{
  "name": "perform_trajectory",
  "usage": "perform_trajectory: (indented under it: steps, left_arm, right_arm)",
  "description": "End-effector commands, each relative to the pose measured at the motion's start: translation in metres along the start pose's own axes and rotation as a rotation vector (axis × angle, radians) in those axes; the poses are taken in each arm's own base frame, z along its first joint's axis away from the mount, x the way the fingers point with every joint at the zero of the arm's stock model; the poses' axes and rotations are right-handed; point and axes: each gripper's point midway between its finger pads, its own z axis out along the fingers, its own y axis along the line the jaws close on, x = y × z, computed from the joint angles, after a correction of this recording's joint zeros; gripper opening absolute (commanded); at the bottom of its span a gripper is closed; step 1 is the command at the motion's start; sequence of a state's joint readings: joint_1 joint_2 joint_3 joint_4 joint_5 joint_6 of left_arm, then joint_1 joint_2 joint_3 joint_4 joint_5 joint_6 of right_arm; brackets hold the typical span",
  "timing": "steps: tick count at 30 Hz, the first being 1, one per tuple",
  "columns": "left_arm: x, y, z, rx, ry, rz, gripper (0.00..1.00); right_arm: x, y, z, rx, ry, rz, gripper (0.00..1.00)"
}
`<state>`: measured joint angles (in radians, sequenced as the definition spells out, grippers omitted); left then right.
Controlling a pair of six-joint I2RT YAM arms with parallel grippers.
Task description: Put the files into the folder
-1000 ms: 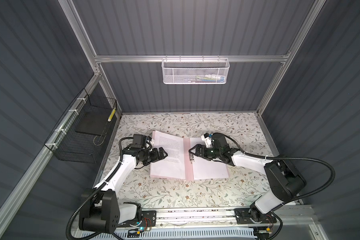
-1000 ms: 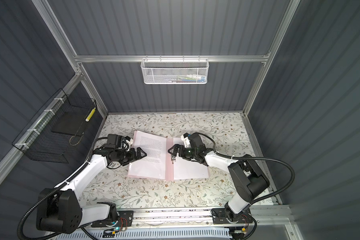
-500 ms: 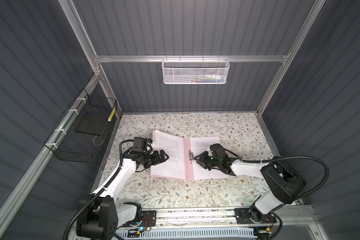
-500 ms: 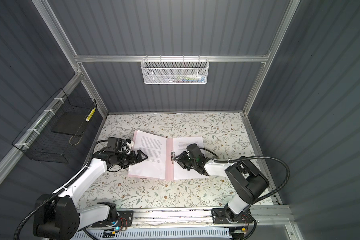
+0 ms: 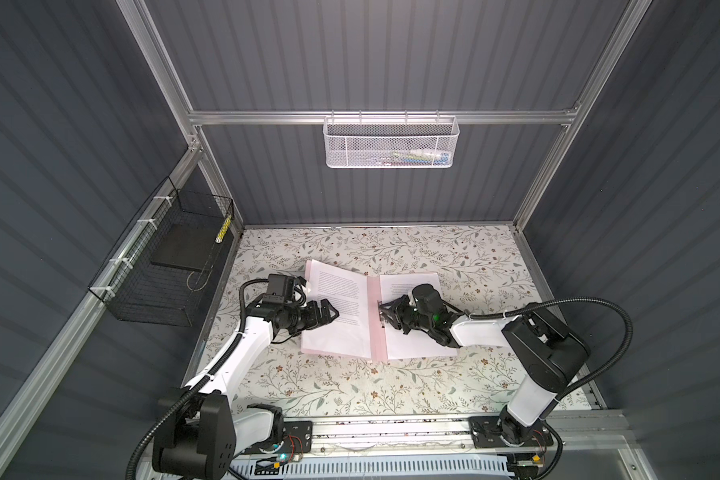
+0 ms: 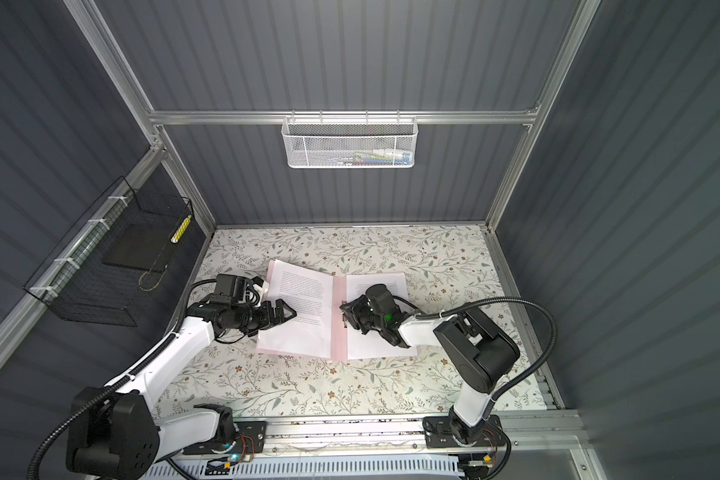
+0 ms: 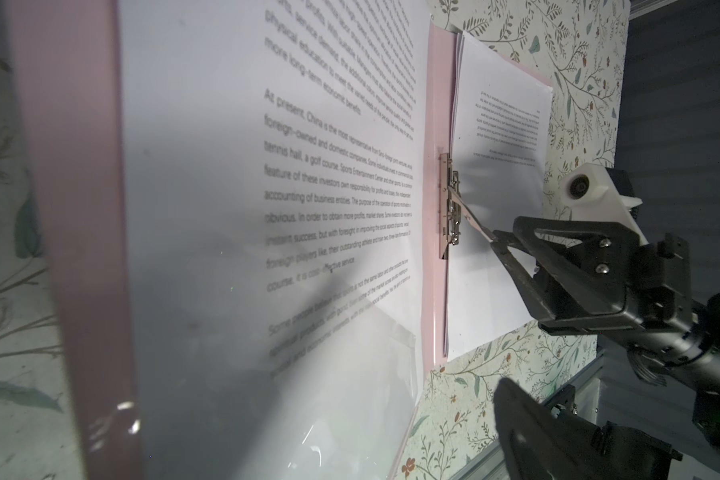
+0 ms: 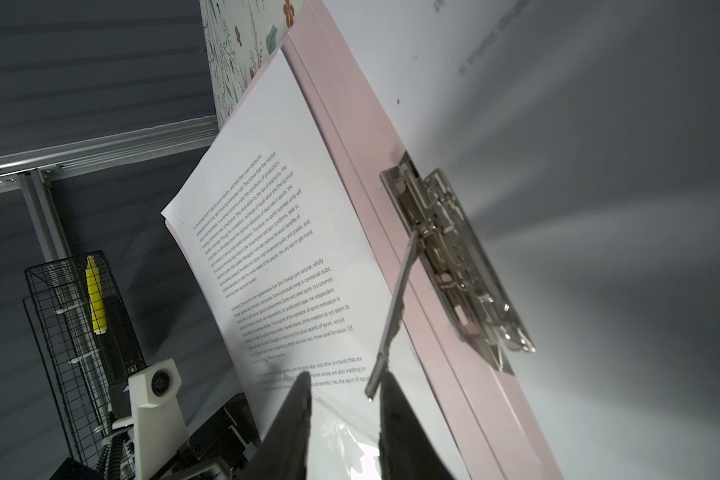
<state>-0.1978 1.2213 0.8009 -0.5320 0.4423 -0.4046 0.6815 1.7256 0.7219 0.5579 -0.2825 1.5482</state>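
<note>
The pale pink folder [image 5: 376, 332] [image 6: 339, 336] lies open on the table. A printed sheet [image 5: 341, 291] covers its left half, and the files [image 5: 408, 351] [image 7: 499, 124] are stacked on its right half. At the spine the metal clip [image 7: 447, 208] [image 8: 454, 266] has its lever [image 8: 395, 307] raised. My right gripper [image 5: 385, 313] [image 8: 345, 376] is open but narrow, and the lever's end lies against one finger. My left gripper [image 5: 329, 311] [image 6: 285, 311] is open over the left sheet. The left wrist view shows only one of its fingers [image 7: 528, 428].
A black wire basket [image 5: 163, 274] on the left wall holds a black slab [image 5: 179, 249] and a yellow item [image 5: 224, 230]. A white mesh basket [image 5: 391, 143] hangs on the back wall. A metal rail [image 5: 391, 428] runs along the table's front edge.
My right arm has dropped low over the folder's right half and its jaws have narrowed beside the clip lever. My left gripper has shifted slightly toward the front, still open.
</note>
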Motion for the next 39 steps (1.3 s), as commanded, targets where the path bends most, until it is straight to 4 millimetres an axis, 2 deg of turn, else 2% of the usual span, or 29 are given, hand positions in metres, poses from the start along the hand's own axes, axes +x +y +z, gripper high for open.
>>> perform_trajectory:
  steps: [1, 4, 13, 20, 23, 39]
  left_arm:
    - [0.004, -0.006, -0.002, 0.026, 0.003, 0.005, 1.0]
    - [0.004, -0.007, -0.002, 0.03, 0.0, 0.008, 1.0]
    - [0.004, -0.008, -0.003, 0.031, -0.001, 0.01, 1.0]
    - [0.004, -0.007, -0.003, 0.028, -0.001, 0.011, 1.0]
    - [0.003, -0.008, -0.003, 0.029, -0.004, 0.012, 1.0]
    - [0.003, -0.008, -0.004, 0.031, -0.008, 0.015, 1.0]
  right_arm:
    - [-0.001, 0.007, 0.002, -0.018, -0.01, 0.014, 0.26]
    - [0.0, 0.003, 0.004, -0.017, 0.001, 0.027, 0.21]
    - [0.004, -0.012, 0.006, 0.016, 0.012, 0.055, 0.23]
    - [0.007, -0.015, 0.007, 0.014, 0.022, 0.059, 0.2]
    - [0.007, -0.019, 0.007, 0.016, 0.017, 0.069, 0.15]
    - [0.007, -0.027, 0.005, 0.011, 0.007, 0.086, 0.1]
